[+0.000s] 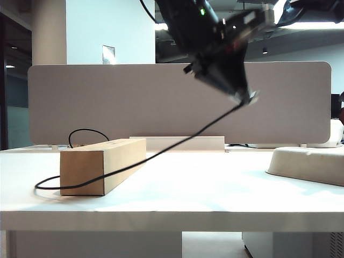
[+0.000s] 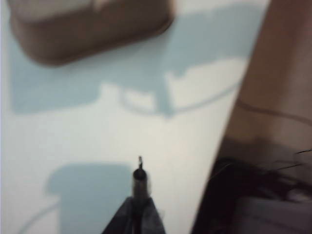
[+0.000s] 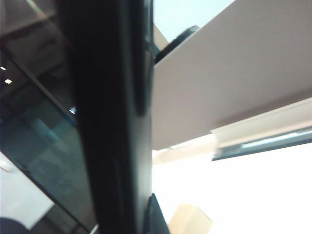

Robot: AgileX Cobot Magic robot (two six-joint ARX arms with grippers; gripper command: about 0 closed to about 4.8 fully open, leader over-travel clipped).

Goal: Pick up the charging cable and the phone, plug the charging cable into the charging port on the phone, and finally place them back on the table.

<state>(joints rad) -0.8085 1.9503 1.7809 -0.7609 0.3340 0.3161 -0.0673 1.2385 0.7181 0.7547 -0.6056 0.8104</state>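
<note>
The charging cable [image 1: 177,144], a thin black cord, rises from a loop on the table [image 1: 215,188], crosses the cardboard box and ends in my left gripper [image 1: 245,98], which hangs high above the table right of centre. In the left wrist view the left gripper [image 2: 139,214] is shut on the cable's plug [image 2: 140,179], whose small tip sticks out past the fingertips. My right gripper [image 3: 129,222] is shut on the phone [image 3: 112,122], seen edge-on and upright left of centre in the right wrist view, with one finger [image 3: 157,217] showing beside it. The charging port cannot be made out.
A cardboard box [image 1: 102,164] lies at the table's left. A beige tray [image 1: 306,161] sits at the right edge. A grey divider panel [image 1: 107,102] closes off the back of the table.
</note>
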